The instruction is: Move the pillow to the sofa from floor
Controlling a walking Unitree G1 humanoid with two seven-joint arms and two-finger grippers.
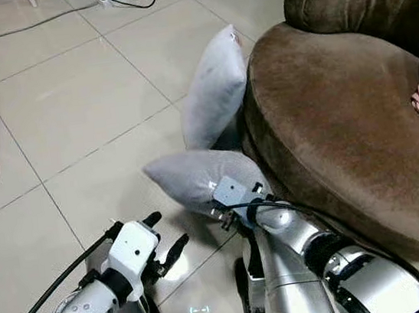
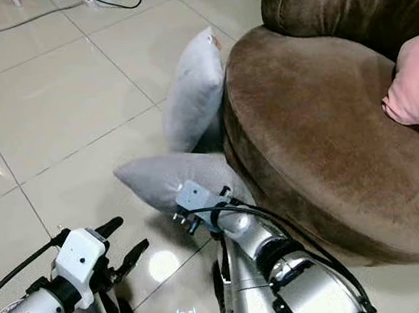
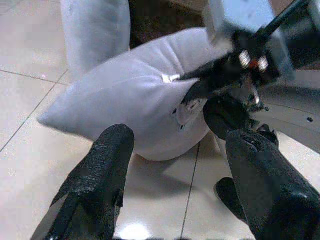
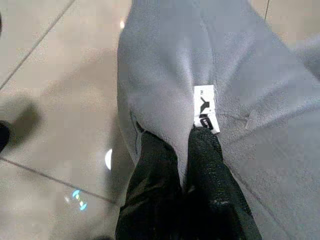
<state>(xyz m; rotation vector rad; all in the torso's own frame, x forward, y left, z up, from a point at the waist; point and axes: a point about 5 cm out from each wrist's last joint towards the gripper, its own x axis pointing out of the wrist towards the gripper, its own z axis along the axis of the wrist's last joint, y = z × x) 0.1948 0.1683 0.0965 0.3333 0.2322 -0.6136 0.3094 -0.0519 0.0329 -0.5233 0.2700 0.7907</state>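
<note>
Right tool (image 4: pixel 185 150), fingers pinched on a fold of the grey pillow (image 1: pixel 189 176) beside its white label (image 4: pixel 206 108). The pillow apparently rests on the tiled floor (image 1: pixel 71 105) against the brown sofa (image 1: pixel 328 118). Left tool (image 3: pixel 180 185), fingers apart, just short of the pillow.

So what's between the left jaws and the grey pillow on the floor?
Only bare tile floor. The left wrist view shows the open left gripper apart from the grey pillow, which the right gripper pinches near its white tag.
</note>
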